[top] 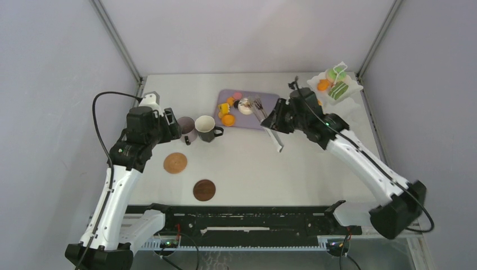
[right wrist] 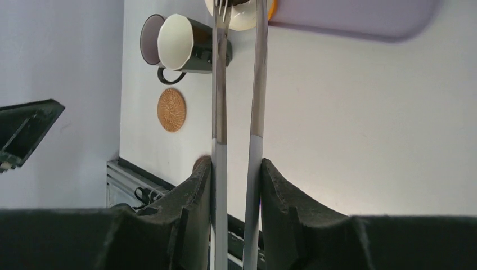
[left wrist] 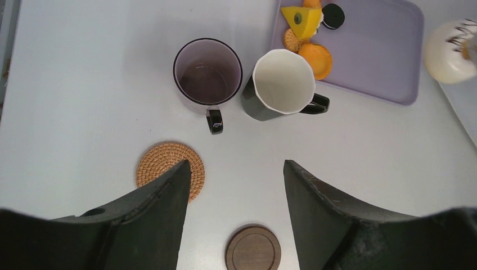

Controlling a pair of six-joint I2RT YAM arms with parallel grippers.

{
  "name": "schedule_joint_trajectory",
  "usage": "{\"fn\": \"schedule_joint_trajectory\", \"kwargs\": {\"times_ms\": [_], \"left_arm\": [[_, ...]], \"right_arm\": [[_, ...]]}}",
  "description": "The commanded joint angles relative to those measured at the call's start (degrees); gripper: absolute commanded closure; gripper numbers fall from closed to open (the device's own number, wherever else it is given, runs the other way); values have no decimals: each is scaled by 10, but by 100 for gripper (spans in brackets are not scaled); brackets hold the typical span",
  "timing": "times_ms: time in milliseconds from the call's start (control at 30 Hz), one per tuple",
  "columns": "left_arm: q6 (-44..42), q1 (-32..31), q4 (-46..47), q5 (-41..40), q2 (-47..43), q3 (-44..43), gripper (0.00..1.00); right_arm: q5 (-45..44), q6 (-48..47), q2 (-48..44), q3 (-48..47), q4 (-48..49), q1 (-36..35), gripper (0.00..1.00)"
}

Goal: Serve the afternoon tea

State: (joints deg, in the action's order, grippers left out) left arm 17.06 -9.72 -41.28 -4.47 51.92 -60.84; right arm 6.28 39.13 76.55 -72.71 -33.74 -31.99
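2 arms on the go here. My right fingers (right wrist: 194,197) are clenched on the long tongs (right wrist: 219,84), pressing both blades partway together. The tong tips hold a white iced doughnut (top: 245,106) in the air above the lilac tray (left wrist: 382,50).

My left fingers (left wrist: 163,202) are released and spread wide, holding nothing. They hover over the worktop (top: 315,169) above the 2 coasters, the woven coaster (left wrist: 163,160) and the dark wooden coaster (left wrist: 253,249). The mauve mug (left wrist: 207,71) and dark mug (left wrist: 283,82) stand side by side off the coasters, just left of the tray.

How I'd do this bit:
- Squeeze only enough to hold the doughnut, since icing looks slippery and soft.
- Stay high while moving sideways, so it clears the tray rim and the yellow and orange sweets at the tray's left end.
- Keep the tongs level on the swing to the tiered stand (top: 337,84).

On room, the stand is tucked into the far right corner, close to both worktop edges and the frame post. I'd come in from the front-left, not over the top. There's lots of bare worktop between the tray and the near edge. The dark mug sits right beside the tray, so the left arm is best kept on the coaster side, clear of the tongs.
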Motion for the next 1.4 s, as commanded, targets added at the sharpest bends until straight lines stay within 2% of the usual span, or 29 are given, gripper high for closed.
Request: {"fn": "schedule_joint_trajectory", "kwargs": {"times_ms": [0,233,533,633,867,967,1367], "left_arm": [[-3,5,5,22,-17,0,34],[0,4,5,35,-25,0,34],[5,5,4,39,-34,3,34],[5,5,3,42,-34,0,34],[4,4,-13,30,-54,-2,34],[4,5,-16,24,-56,0,34],[5,4,-13,27,-57,-8,34]], "right_arm": [[-61,-6,-123,34,-73,0,100],[-114,16,-292,82,-216,29,100],[-133,19,-412,100,-314,148,100],[-114,-11,-412,103,-318,214,100],[35,-96,-393,103,-278,430,100],[88,-113,-386,103,-257,497,100],[116,-91,-304,103,-137,556,100]]}}
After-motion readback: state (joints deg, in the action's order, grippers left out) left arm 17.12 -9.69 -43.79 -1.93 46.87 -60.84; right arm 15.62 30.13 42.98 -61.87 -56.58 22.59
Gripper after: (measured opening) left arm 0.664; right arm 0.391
